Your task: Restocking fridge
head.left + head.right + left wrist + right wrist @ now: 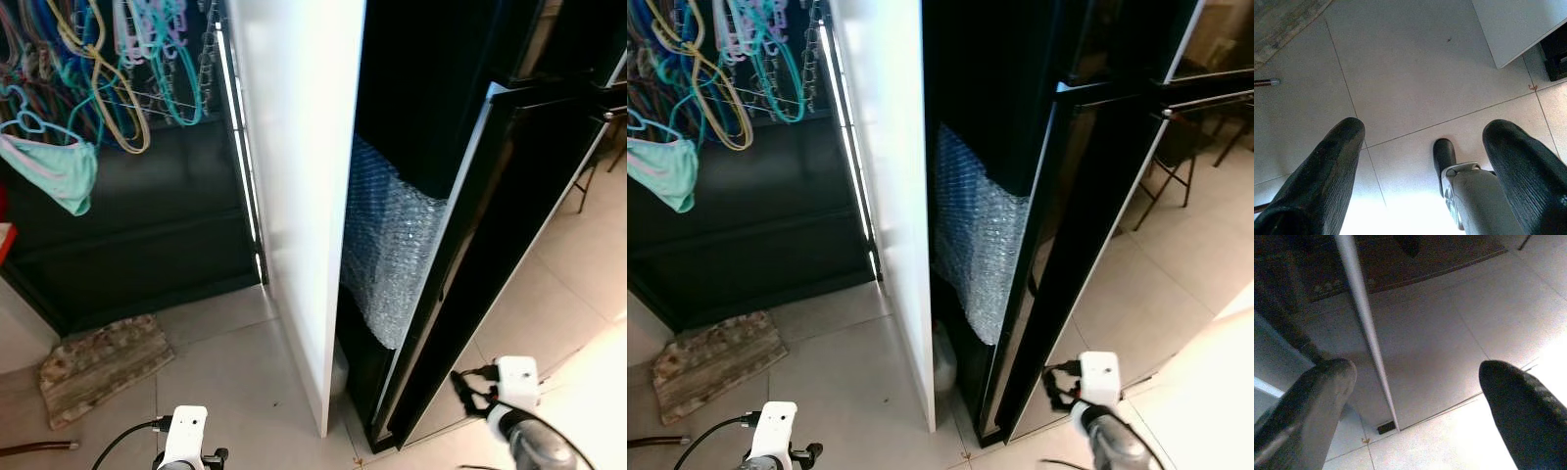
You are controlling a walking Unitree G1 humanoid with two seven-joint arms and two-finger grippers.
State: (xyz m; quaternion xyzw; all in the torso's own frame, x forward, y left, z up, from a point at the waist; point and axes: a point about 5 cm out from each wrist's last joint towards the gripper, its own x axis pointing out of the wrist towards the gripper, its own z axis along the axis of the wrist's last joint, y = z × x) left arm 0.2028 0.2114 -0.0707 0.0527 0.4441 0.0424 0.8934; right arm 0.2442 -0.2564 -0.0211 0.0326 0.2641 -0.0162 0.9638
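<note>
The fridge stands ahead with its tall black door (509, 255) closed, on the right. A white panel (304, 196) stands edge-on to its left. In the dark gap between them hangs a sheet of bubble wrap (392, 255). Both arms hang low near the floor. In the left wrist view my left gripper (1420, 166) is open over bare tiles, with my right gripper (1469, 196) beneath it. In the right wrist view my right gripper (1415, 401) is open, holding nothing, by the door's silver lower edge (1364, 328).
Left of the white panel, coloured hangers (108, 69) and a teal garment (59, 171) hang above a dark cabinet (147, 225). A worn mat (98, 362) lies on the tiled floor at the left. A folding chair (1176, 166) is reflected in the door at the right.
</note>
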